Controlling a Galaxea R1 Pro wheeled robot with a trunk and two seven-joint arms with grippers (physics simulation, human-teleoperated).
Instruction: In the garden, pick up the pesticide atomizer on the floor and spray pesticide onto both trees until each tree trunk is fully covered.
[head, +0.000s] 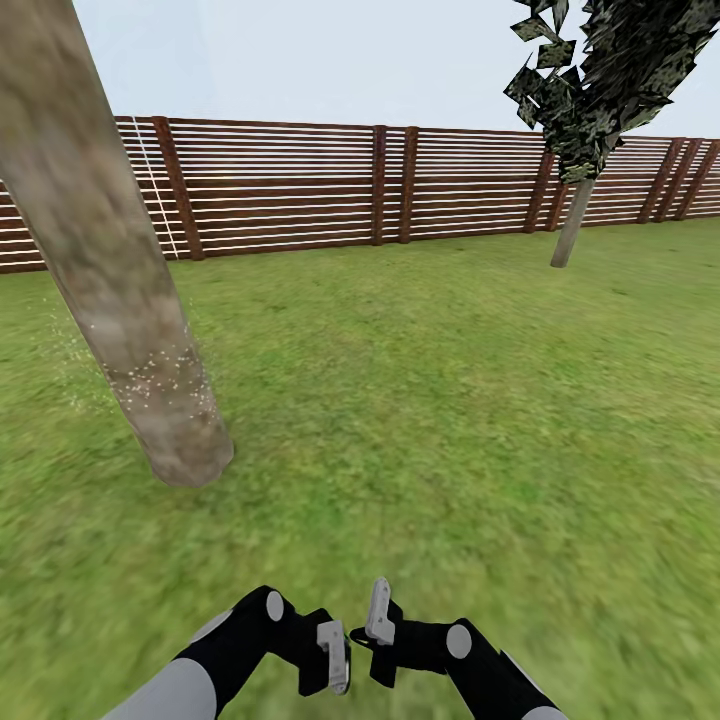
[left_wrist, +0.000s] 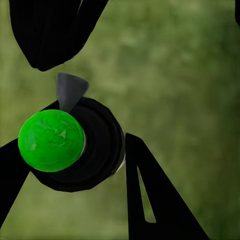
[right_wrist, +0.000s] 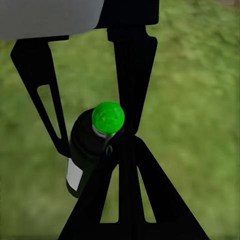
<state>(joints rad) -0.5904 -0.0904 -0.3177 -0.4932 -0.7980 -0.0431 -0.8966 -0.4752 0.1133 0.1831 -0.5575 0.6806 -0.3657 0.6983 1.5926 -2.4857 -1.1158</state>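
The pesticide atomizer (right_wrist: 90, 145) is a black bottle with a bright green round cap (left_wrist: 51, 140) and a white label. My left gripper (left_wrist: 75, 145) is shut on its body, low in the head view (head: 335, 655) over the grass. My right gripper (right_wrist: 122, 142) is shut, its joined tips touching the bottle just below the cap; it sits beside the left one (head: 378, 612). One thick mottled grey-tan tree trunk (head: 110, 270) rises close at the left, with white pesticide specks (head: 160, 375) on and around its lower part. The other tree's trunk (head: 572, 225) stands far off at the right.
A brown slatted fence (head: 300, 185) closes off the lawn at the back. Green grass floor (head: 430, 420) stretches between me, the near trunk and the far tree. Dark foliage (head: 610, 70) hangs at the upper right.
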